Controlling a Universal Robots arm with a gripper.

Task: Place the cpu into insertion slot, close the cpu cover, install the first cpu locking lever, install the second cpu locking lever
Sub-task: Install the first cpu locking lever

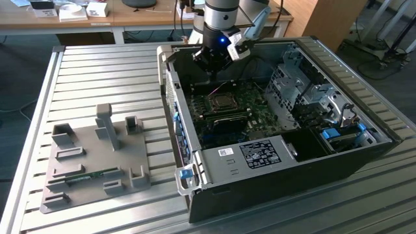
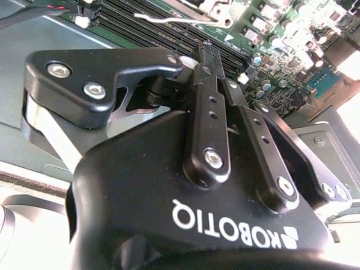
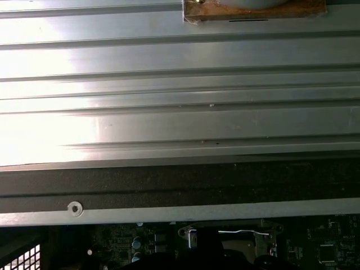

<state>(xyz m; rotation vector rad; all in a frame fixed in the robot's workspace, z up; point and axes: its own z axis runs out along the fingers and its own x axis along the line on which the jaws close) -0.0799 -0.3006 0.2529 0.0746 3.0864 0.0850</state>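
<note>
My gripper (image 1: pixel 213 74) hangs inside the open computer case, above the far edge of the green motherboard (image 1: pixel 256 114). In the second wrist view its fingertips (image 2: pixel 209 52) are pressed together, shut, with nothing visible between them. The insertion slot (image 1: pixel 223 101) lies just nearer the camera than the gripper in the exterior view. The cpu cover (image 1: pixel 223 95) lies flat over it as a silver frame. I cannot make out the cpu in the dark window. A thin silver locking lever (image 2: pixel 180 19) runs along the socket's side beyond the fingertips, and a locking lever (image 3: pixel 242 232) shows in the first wrist view.
The case walls (image 1: pixel 170 92) and the drive cages (image 1: pixel 302 87) enclose the board. A grey fixture plate (image 1: pixel 91 161) with a green memory stick (image 1: pixel 85 176) sits on the slatted metal table (image 1: pixel 110 73) at the exterior view's left. A wooden desk (image 1: pixel 130 17) stands behind.
</note>
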